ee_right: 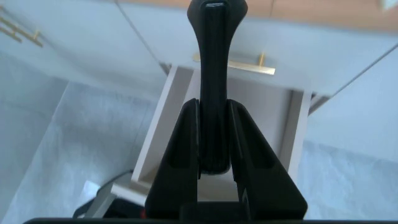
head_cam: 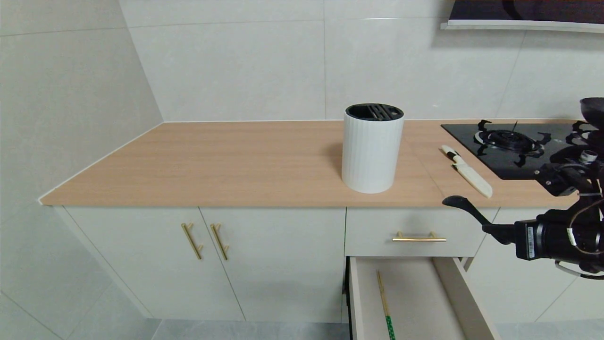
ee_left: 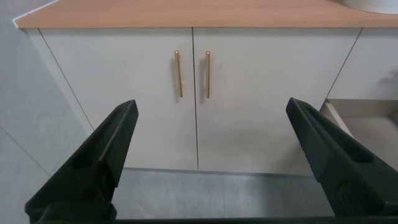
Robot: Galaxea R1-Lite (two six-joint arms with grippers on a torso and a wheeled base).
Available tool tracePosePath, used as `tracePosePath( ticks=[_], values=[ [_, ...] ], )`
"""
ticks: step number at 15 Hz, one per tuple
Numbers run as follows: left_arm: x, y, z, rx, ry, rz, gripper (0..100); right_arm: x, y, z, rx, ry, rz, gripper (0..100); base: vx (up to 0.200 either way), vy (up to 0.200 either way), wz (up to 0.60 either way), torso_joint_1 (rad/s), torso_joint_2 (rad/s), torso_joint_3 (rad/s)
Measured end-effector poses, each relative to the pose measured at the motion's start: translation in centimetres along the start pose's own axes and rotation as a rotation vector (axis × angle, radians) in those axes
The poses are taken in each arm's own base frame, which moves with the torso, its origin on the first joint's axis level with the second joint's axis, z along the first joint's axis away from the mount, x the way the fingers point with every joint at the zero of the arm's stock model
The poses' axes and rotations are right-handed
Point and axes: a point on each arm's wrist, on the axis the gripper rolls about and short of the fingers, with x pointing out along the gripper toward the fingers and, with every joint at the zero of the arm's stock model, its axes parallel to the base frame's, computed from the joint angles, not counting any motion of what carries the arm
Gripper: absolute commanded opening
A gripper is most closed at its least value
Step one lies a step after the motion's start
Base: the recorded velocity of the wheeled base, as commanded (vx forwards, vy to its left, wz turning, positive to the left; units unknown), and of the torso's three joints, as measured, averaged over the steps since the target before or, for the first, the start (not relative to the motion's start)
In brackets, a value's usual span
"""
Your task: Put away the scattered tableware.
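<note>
My right gripper (head_cam: 501,231) is shut on a black utensil (head_cam: 465,208) whose rounded end sticks out toward the counter front, just below the edge. In the right wrist view the same black utensil (ee_right: 211,74) rises from between the shut fingers of the right gripper (ee_right: 213,115), above the open drawer (ee_right: 177,118). A cream knife (head_cam: 467,172) lies on the wooden counter beside a white ribbed holder (head_cam: 372,151) with a black slotted top. A pair of chopsticks (head_cam: 384,302) lies in the open lower drawer (head_cam: 448,283). My left gripper (ee_left: 211,109) is open with nothing in it, facing the cabinet doors.
A black gas hob (head_cam: 514,141) takes up the counter's right end. The upper drawer with a gold handle (head_cam: 419,238) is closed above the open one. Two cabinet doors with gold handles (ee_left: 191,74) stand to the left. The counter left of the holder is bare wood.
</note>
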Motion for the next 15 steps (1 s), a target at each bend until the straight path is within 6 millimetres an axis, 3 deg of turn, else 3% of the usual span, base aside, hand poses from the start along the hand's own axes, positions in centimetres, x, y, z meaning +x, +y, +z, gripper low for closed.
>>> tracePosePath(
  ticks=[10,15],
  values=[
    [0.0,0.0,0.0,0.000,0.000,0.000,100,4.2,-0.9,-2.4,-0.001,0.033,-0.021,0,0.000,0.000,0.00,0.000,0.00,0.000],
    [0.0,0.0,0.0,0.000,0.000,0.000,100,5.0,-1.2,-3.2,0.009,0.073,-0.025,0,0.000,0.000,0.00,0.000,0.00,0.000]
  ],
)
